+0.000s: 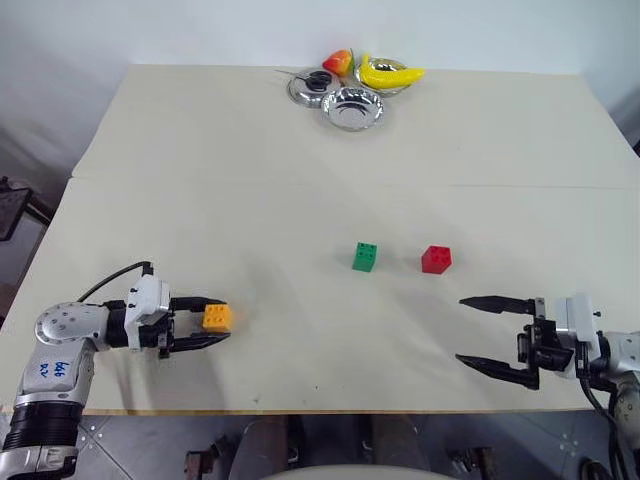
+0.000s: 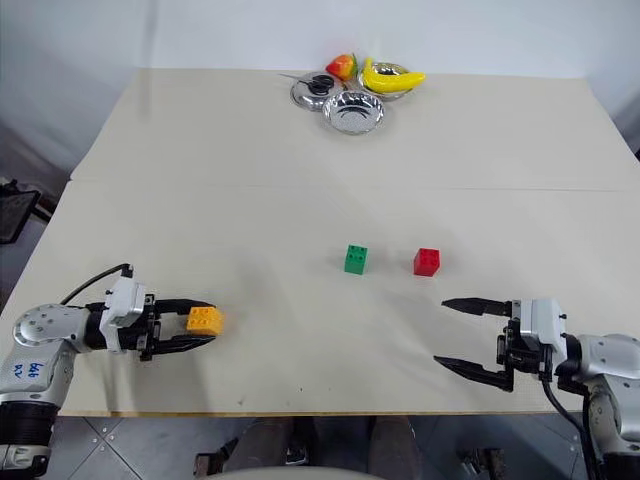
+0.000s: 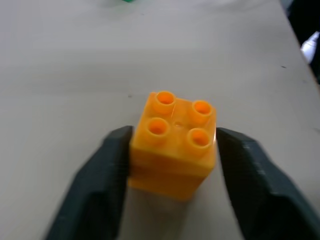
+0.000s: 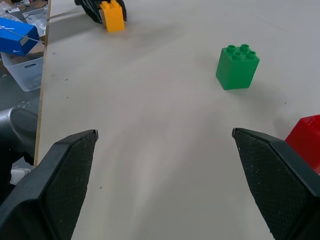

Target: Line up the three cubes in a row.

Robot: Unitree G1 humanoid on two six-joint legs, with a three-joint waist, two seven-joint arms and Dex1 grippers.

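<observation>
Left end effector (image 1: 212, 328) lying level, clamped on orange cube (image 1: 217, 317), right end effector (image 1: 483, 333) level, fingers apart, pale bench (image 1: 250, 180), white wall behind.

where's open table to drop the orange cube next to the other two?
Bare table runs from the left tool, shut on the orange cube, across to the green cube. A narrow gap separates green from the red cube. Crowded only at the far edge: steel bowls, banana.

You're looking at a pale beige table (image 1: 200, 180) with a seam running across it, set against a plain white wall (image 1: 200, 30). Below its near edge lies grey tiled floor (image 1: 130, 440).
</observation>
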